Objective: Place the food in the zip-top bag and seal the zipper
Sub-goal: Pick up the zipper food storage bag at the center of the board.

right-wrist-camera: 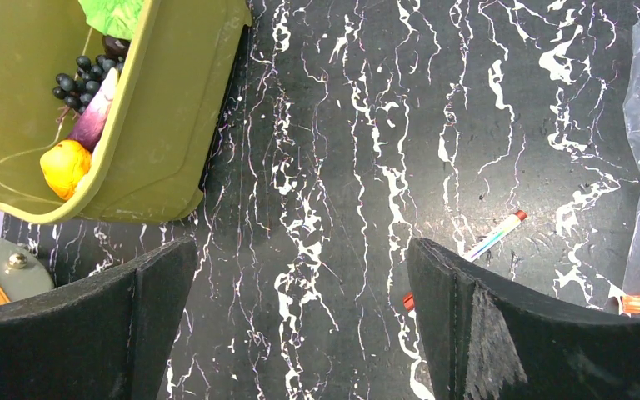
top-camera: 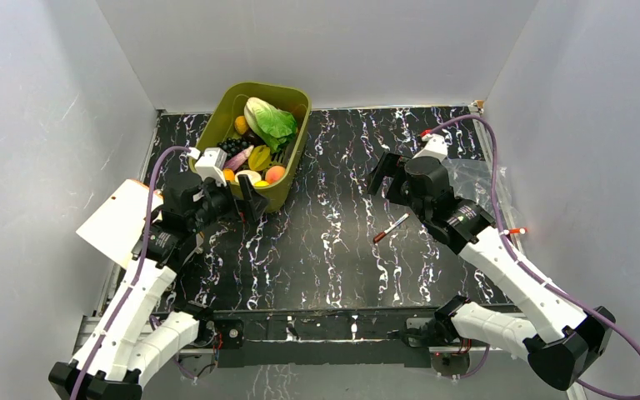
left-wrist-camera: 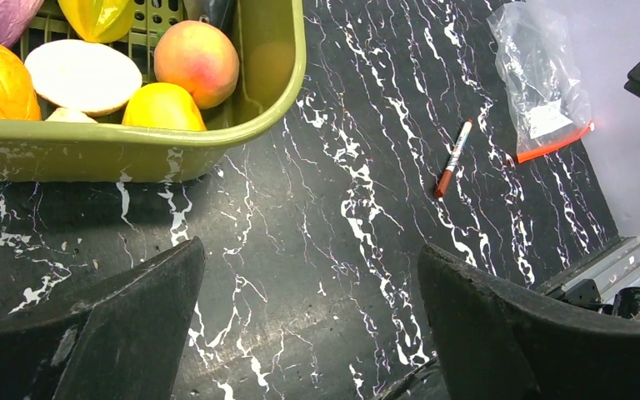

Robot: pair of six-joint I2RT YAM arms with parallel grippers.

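The food lies in the olive-green bin [top-camera: 298, 154] at the back left: the green-white cabbage [top-camera: 271, 121], an orange-pink piece [left-wrist-camera: 196, 58], yellow pieces [left-wrist-camera: 162, 108], dark grapes [right-wrist-camera: 79, 75]. The clear zip-top bag [top-camera: 485, 179] lies flat at the right edge, and it also shows in the left wrist view [left-wrist-camera: 542, 75]. Its red-orange zipper [left-wrist-camera: 554, 143] faces the near side. My left gripper [top-camera: 237, 190] is open and empty just in front of the bin. My right gripper [top-camera: 387, 177] is open and empty over the table's middle, left of the bag.
A red-and-white pen-like stick [top-camera: 392, 227] lies on the black marbled table between the grippers and the bag. A white card [top-camera: 121, 221] sits at the left edge. Grey walls enclose the table on three sides.
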